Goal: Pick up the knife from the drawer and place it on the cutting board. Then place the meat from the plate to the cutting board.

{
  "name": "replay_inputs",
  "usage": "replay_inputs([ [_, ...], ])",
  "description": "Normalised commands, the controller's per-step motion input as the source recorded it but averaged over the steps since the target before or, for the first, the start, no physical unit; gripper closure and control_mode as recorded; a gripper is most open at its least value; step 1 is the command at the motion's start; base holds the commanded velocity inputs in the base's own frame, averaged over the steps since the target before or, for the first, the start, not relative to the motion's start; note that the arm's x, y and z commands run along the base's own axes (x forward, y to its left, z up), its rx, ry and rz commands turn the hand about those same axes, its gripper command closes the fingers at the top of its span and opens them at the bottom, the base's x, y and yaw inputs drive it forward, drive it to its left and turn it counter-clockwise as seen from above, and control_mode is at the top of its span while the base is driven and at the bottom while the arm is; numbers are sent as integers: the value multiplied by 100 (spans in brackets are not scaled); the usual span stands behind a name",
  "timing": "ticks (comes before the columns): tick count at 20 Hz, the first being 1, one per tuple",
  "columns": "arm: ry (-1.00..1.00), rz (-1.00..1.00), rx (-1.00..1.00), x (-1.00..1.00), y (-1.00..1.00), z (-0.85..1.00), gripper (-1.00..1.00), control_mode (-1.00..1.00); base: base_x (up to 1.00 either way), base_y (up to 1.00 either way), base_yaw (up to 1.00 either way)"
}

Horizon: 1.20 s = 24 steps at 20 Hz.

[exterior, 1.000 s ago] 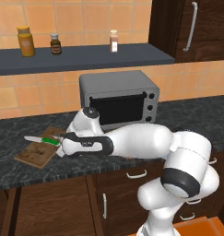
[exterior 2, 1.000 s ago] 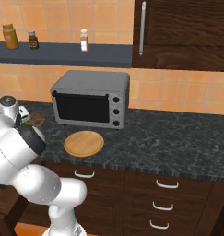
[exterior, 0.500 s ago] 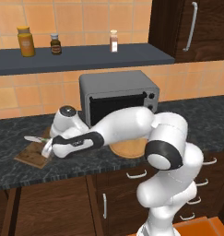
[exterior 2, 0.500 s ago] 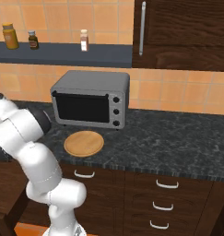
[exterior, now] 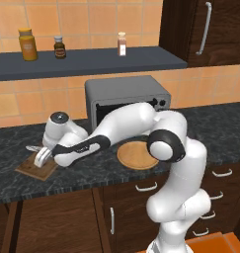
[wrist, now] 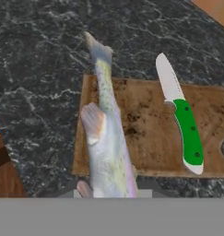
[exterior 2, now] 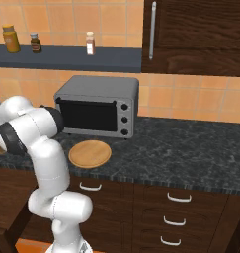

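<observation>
My gripper (exterior: 41, 159) is shut on the meat (wrist: 106, 138), a grey-silver fish. In the hand view the meat hangs over the left part of the cutting board (wrist: 145, 131), its tail reaching past the far edge. The knife (wrist: 185, 124), green-handled, lies flat on the right part of that board, apart from the meat. In the left base view the hand sits low over the cutting board (exterior: 28, 171) at the counter's left. The round plate (exterior: 137, 154) (exterior 2: 90, 153) in front of the oven has nothing on it. Drawers are in view under the counter.
A grey toaster oven (exterior: 126, 99) (exterior 2: 98, 105) stands at the back of the dark stone counter (exterior 2: 180, 153). Bottles (exterior: 26, 44) line the shelf above. Stacked drawers with white handles (exterior 2: 178, 197) sit under the counter at right.
The arm has shifted a little left, holding the meat over the cutting board. The knife has stayed on the board.
</observation>
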Motion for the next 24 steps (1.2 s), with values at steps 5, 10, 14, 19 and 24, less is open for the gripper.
replay_inputs([
  [5, 0, 0, 0, 13, 19, -48, 100, -100, 0, 0, 0],
  [10, -3, 0, 0, 9, 10, -39, 100, -100, 0, 0, 0],
  [14, -1, 0, -1, 19, 4, -6, 100, -100, 0, 0, 0],
  [19, 0, 0, -3, 41, 1, 0, 100, -100, 0, 0, 0],
  [24, 0, 0, 0, 36, 1, 0, 100, -100, 0, 0, 0],
])
